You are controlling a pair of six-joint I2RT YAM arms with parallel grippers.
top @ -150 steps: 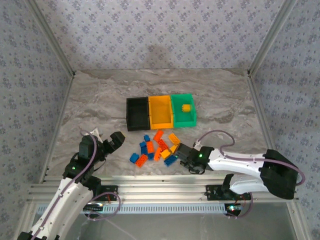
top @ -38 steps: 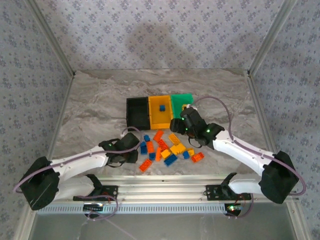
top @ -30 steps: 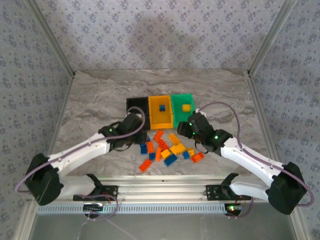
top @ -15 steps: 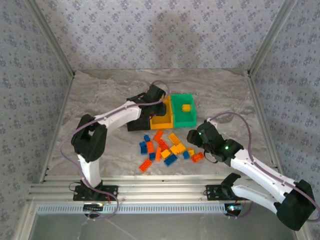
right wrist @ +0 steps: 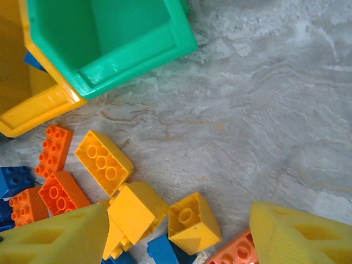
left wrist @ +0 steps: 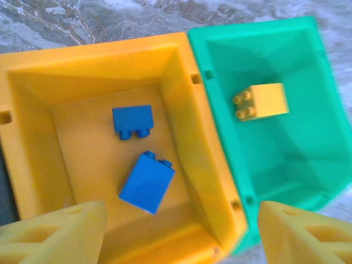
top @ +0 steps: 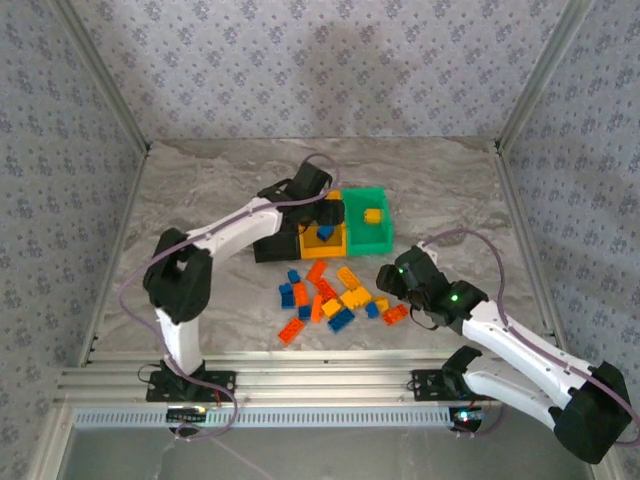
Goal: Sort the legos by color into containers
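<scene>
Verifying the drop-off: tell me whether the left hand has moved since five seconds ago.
Yes. The left hand has travelled from the near-left part of the grey marbled table farther out, to above the yellow-orange plastic bin.

The left claw (left wrist: 179, 236) hangs over two joined bins, its two yellow fingertips (left wrist: 55, 234) standing wide apart with nothing between them. The yellow-orange bin (left wrist: 187, 143) holds two blue legos: a flat blue brick (left wrist: 132, 121) near its far wall, and a taller blue brick (left wrist: 147, 181) lying tilted just beside it, apart from it. The green bin (left wrist: 297, 165), joined to its right side, holds one yellow brick (left wrist: 261, 102). Grey marbled desk (left wrist: 82, 19) shows past the bins' far edge.
</scene>
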